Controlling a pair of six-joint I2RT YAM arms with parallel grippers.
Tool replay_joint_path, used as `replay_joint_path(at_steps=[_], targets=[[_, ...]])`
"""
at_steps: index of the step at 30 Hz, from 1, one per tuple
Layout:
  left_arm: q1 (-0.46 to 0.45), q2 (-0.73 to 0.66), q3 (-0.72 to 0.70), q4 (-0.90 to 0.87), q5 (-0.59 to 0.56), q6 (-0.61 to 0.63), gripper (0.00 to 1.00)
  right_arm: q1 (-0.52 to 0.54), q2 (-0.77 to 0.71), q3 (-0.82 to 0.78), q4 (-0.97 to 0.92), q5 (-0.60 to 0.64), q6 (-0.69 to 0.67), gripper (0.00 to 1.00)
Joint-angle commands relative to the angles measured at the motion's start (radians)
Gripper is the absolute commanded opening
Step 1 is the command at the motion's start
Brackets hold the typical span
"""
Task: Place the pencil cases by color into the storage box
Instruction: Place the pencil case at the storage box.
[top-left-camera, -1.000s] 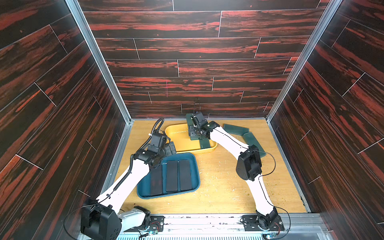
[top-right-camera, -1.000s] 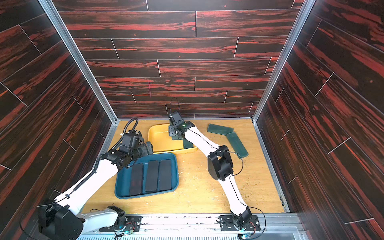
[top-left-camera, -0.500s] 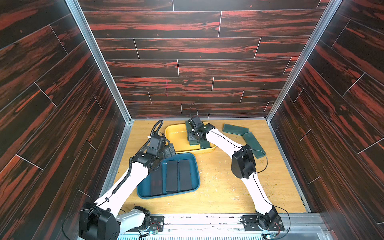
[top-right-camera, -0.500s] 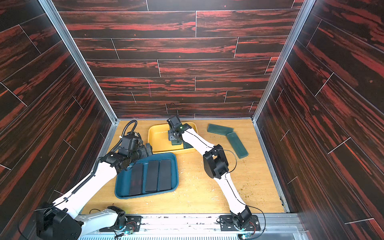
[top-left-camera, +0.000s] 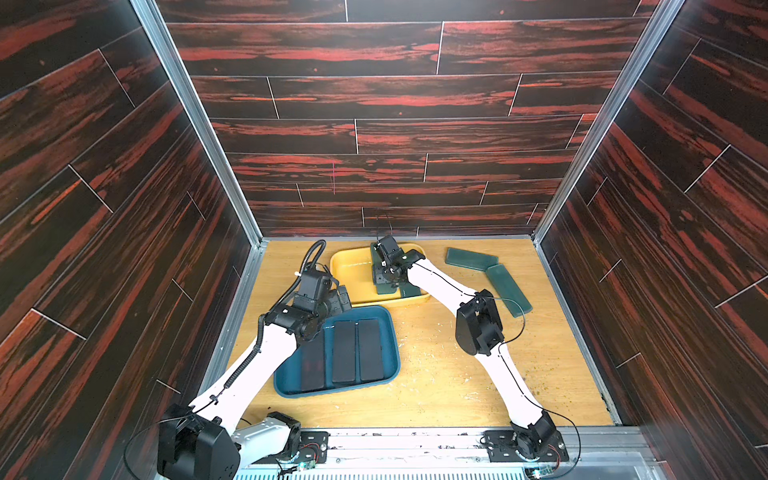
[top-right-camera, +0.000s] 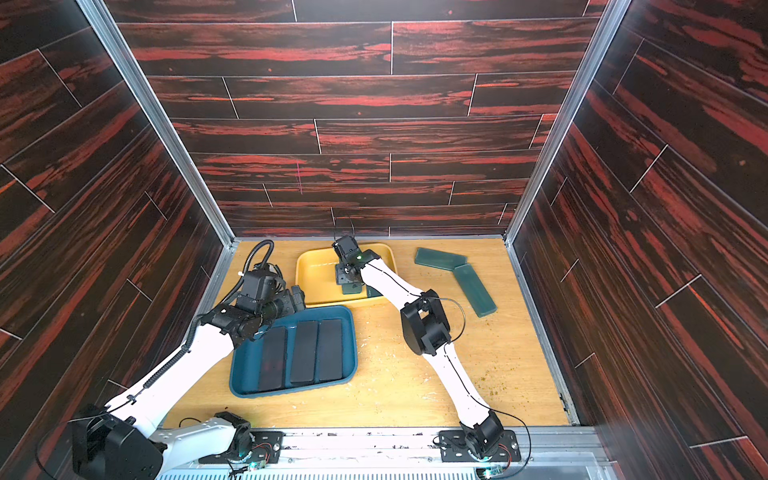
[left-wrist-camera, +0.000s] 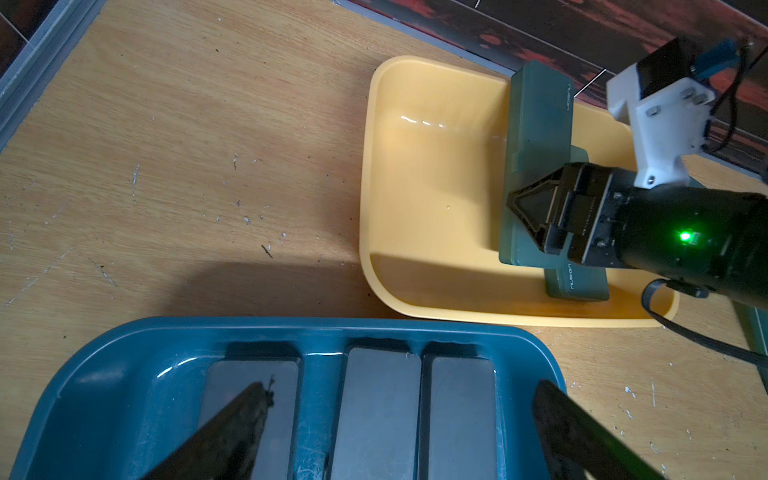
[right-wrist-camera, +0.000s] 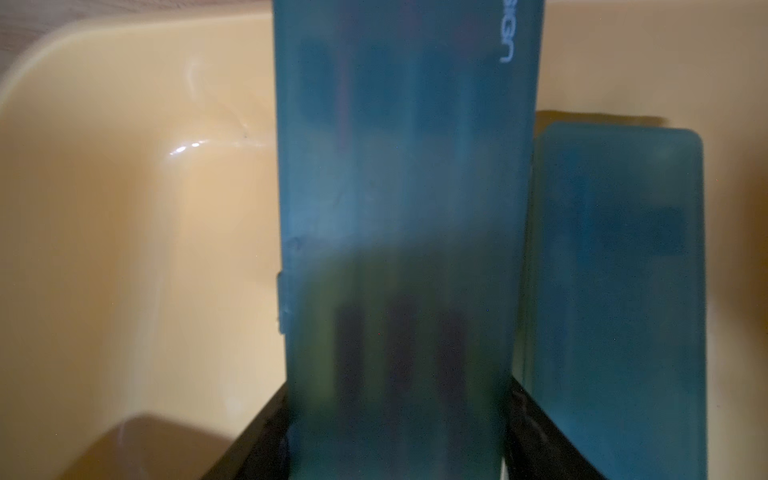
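Observation:
My right gripper (right-wrist-camera: 399, 436) is shut on a dark green pencil case (right-wrist-camera: 403, 187) inside the yellow tray (right-wrist-camera: 124, 208). The left wrist view shows this held case (left-wrist-camera: 540, 137) reaching to the tray's far rim and partly overlapping a second green case (left-wrist-camera: 577, 282) that lies in the tray. Two more green cases (top-left-camera: 471, 258) (top-left-camera: 509, 289) lie on the table at the back right. Three black cases (top-left-camera: 345, 351) lie side by side in the blue tray (top-left-camera: 392, 336). My left gripper (left-wrist-camera: 399, 432) hangs open over the blue tray's far end, holding nothing.
The yellow tray (top-right-camera: 316, 282) stands at the back centre, with the blue tray (top-right-camera: 353, 332) just in front of it. Dark wooden walls close in three sides. The right arm's elbow (top-left-camera: 478, 328) stands above the table's middle.
The right gripper has lowered the green case into the yellow tray. The left arm has shifted slightly leftward, its gripper still open.

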Motion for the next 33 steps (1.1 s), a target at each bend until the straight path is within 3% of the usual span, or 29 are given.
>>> replay_joint_path(at_steps=[1,22,33], targets=[[0.005,-0.024,-0.004,0.008,0.002,-0.011,1.00,0.006,0.064,0.026,-0.032,-0.003,0.007,0.58],[0.005,-0.018,-0.018,0.033,0.012,-0.022,1.00,0.007,0.041,-0.073,-0.037,-0.012,0.008,0.56],[0.005,-0.026,-0.023,0.033,0.011,-0.022,1.00,0.007,0.077,-0.021,-0.077,-0.014,0.015,0.57]])
